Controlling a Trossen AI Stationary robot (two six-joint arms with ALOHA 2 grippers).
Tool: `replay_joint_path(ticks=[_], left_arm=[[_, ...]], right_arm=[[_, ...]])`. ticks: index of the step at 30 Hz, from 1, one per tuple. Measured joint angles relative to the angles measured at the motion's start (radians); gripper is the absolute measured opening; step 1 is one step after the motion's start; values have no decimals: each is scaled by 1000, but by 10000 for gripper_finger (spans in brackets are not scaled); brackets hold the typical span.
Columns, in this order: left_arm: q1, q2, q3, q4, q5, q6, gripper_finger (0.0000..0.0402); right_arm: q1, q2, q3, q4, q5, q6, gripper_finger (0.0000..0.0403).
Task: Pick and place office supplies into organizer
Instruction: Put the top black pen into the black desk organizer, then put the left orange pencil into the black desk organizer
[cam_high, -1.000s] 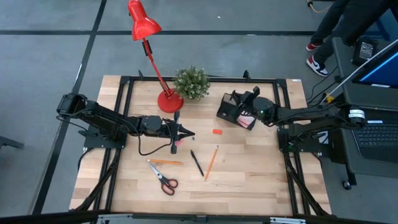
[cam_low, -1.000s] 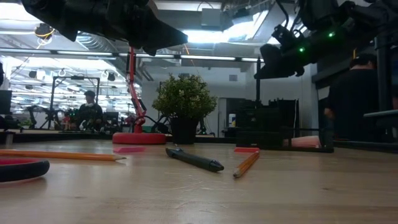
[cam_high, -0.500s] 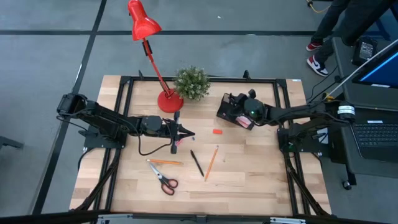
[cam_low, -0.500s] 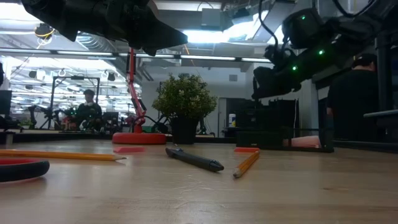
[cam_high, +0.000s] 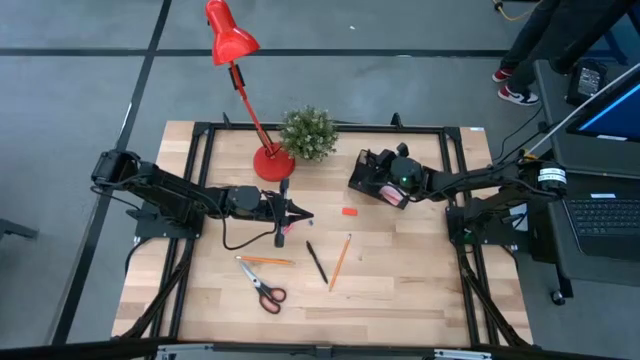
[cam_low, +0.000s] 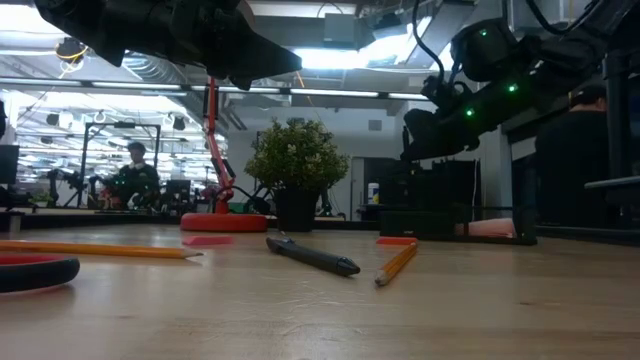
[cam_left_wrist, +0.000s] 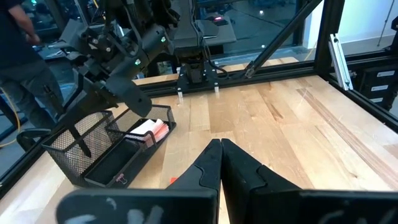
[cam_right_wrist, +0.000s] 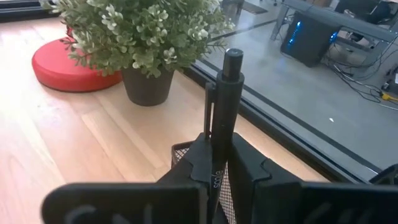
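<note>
black mesh organizer, red lamp, orange pencils, green plant.

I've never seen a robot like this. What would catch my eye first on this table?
The red desk lamp leaning over the table's far edge beside a small green plant. Next, the right gripper pinching a black pen above the black mesh organizer, while pencils and scissors lie scattered nearer.

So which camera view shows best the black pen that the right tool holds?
The right wrist view: the black pen stands upright between the right tool's fingers, close and clear. In the left wrist view it is a thin dark stick by the organizer. High and low views do not show it clearly.
</note>
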Motion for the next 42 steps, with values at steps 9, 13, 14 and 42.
replay_joint_path(ticks=[9, 13, 14, 42], left_arm=[[0, 0, 0, 0, 0, 0, 1], [0, 0, 0, 0, 0, 0, 3], [0, 0, 0, 0, 0, 0, 3], [0, 0, 0, 0, 0, -16, 3]], right_arm=[[0, 0, 0, -13, 0, 1, 92], [0, 0, 0, -11, 0, 3, 103], [0, 0, 0, -9, 0, 2, 104], [27, -11, 0, 303, -56, -142, 108]])
